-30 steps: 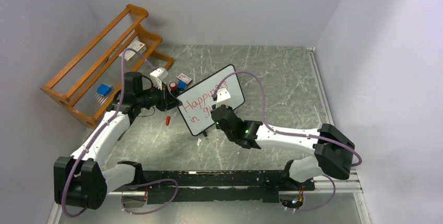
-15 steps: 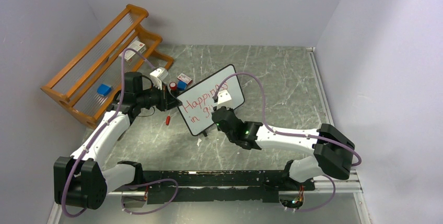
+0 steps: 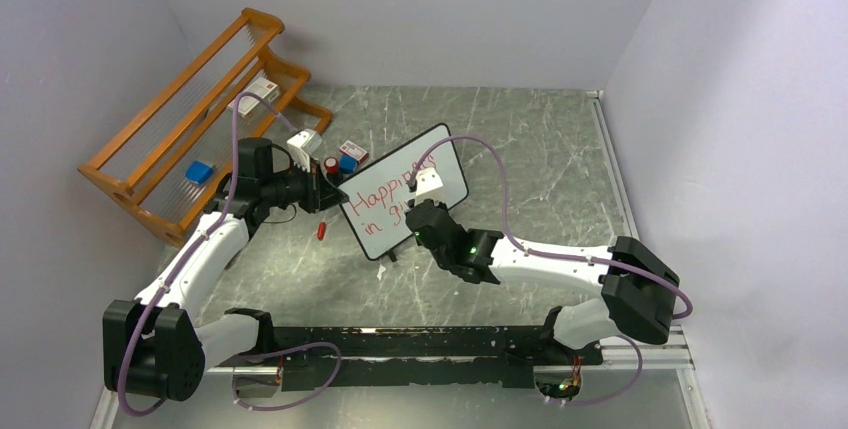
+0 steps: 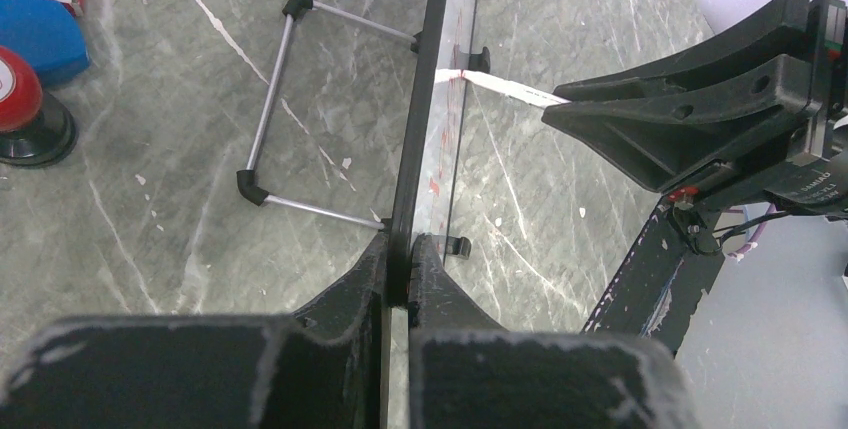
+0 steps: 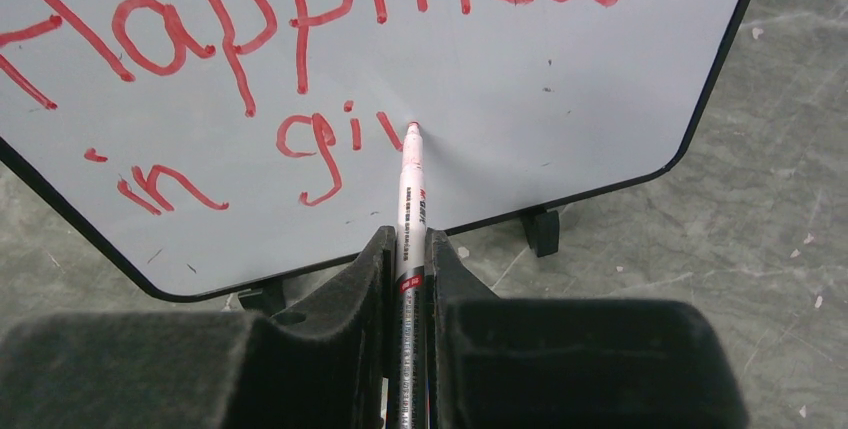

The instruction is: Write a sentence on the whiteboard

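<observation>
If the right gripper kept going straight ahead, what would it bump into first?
The whiteboard. The right gripper holds a marker whose tip seems to touch the board's face, just after the red lettering, so the marker would press in first.

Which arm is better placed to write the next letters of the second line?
Right. The right gripper holds the marker, its tip on the whiteboard where the unfinished sentence stops. The left gripper is clamped on the board's edge, steadying it.
</observation>
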